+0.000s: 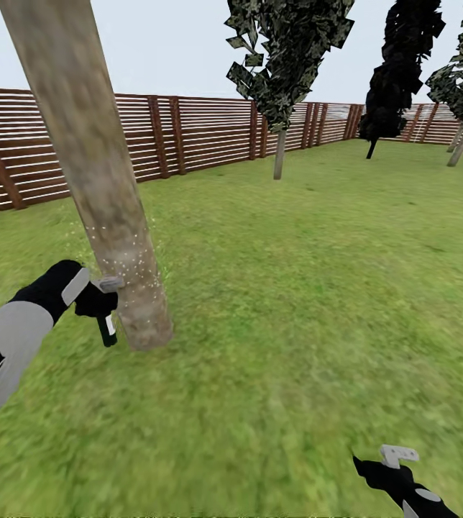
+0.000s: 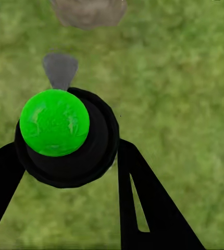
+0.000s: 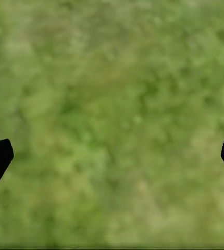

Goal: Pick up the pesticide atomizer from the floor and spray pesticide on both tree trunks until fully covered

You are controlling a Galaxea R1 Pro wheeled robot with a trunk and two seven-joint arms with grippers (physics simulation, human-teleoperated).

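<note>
Pesticide atomizer (image 1: 107, 316) in left claw (image 1: 96, 302)

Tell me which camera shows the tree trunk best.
The head view: the trunk rises full height, its lower part dusted with pale specks. The left wrist view catches just the trunk's base at the frame edge. The right wrist view shows grass.

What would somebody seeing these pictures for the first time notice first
The thick, leaning tree trunk at the head view's left catches the eye first, its lower part dusted with pale specks of pesticide. Right beside it the left gripper holds the pesticide atomizer, whose bright green spot dominates the left wrist view. Behind, a brown slatted fence edges the lawn.
</note>
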